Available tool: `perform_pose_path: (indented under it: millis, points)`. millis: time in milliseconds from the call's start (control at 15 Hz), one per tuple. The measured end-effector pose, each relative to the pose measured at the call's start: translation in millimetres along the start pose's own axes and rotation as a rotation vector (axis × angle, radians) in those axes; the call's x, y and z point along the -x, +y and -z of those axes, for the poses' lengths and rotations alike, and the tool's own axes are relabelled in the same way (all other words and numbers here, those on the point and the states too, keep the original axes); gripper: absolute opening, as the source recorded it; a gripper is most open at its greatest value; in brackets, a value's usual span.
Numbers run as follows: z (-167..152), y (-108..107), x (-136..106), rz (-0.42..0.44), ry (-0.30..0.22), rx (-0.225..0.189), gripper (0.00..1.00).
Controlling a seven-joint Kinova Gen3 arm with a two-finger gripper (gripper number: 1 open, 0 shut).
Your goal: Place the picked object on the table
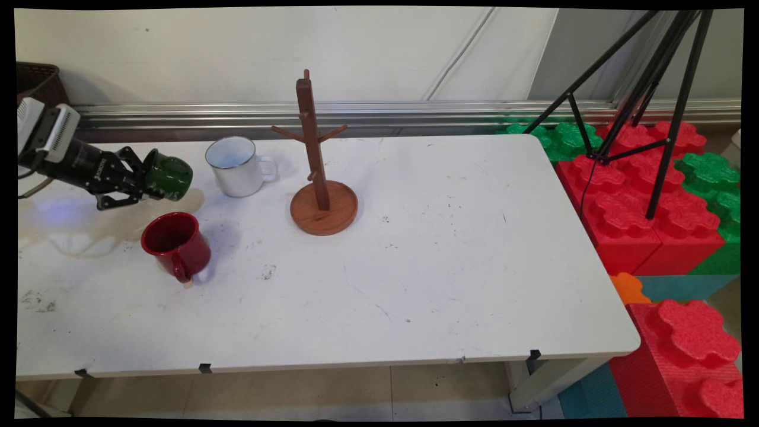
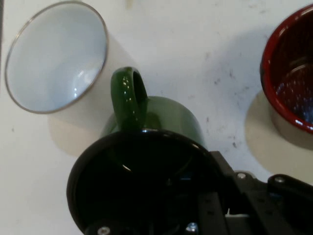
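While the gripper (image 1: 144,182) hung over the left end of the bench (image 1: 415,284), it had a green mug (image 1: 169,175) clamped by the rim, one finger reaching inside the mouth and the other down the outside wall. The mug was up off the bench and tipped over on its side, base pointing right, mouth facing back toward the arm. In the hand view its handle (image 2: 129,95) stood out on the side toward the white mug.

Just to the right of it and a bit farther back sat a white enamel mug (image 1: 235,166), upright, handle out to the right, close to the green one but not touching as far as I could see. On the near side, below the gripper, a red mug (image 1: 175,243) stood upright with its handle toward the near edge. Dark inside, kinda speckled.

Further right was a wooden mug tree (image 1: 317,160) on a round base, pegs bare. Off the bench's right end there were big red and green foam blocks (image 1: 646,196) on the floor, with a black tripod (image 1: 646,89) standing over them.
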Motion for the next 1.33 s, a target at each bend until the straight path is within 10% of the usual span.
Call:
perform_pose_path:
  millis: [1333]
  points:
    - [-35.5,-0.8,2.0,-0.069,-0.065,0.059,0.00]
